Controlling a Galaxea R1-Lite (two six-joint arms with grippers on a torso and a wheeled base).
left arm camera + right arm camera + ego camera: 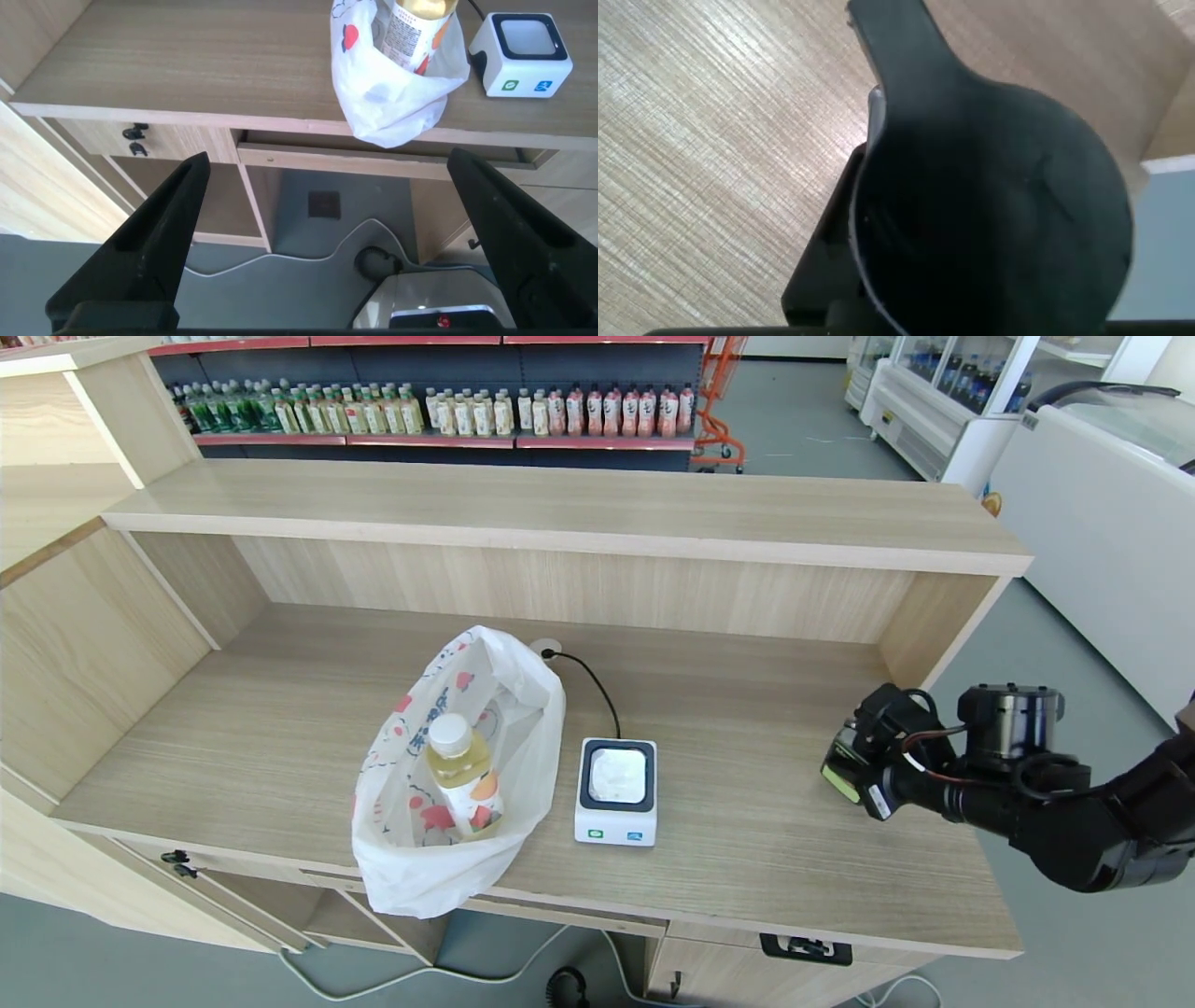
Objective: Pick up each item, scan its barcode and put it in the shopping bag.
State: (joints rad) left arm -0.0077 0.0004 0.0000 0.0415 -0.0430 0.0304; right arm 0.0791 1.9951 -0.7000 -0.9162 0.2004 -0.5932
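Note:
A white shopping bag (439, 859) with red prints stands open on the wooden counter (747, 784), left of centre. A bottle (459, 775) of yellow drink with a white cap stands upright inside it. Just right of the bag sits the white barcode scanner (615, 791), its glass window facing up. My right gripper (854, 765) hovers over the counter's right part, well apart from the scanner. My left gripper (318, 271) hangs open and holding nothing, above and in front of the counter's front edge, facing the bag (392, 93), the bottle (416, 28) and the scanner (523, 51).
A raised back ledge (560, 513) and side walls enclose the counter. The scanner's black cable (593, 686) runs to a hole at the back. Drawers with black handles (135, 138) sit under the front edge. Store shelves and freezers stand behind.

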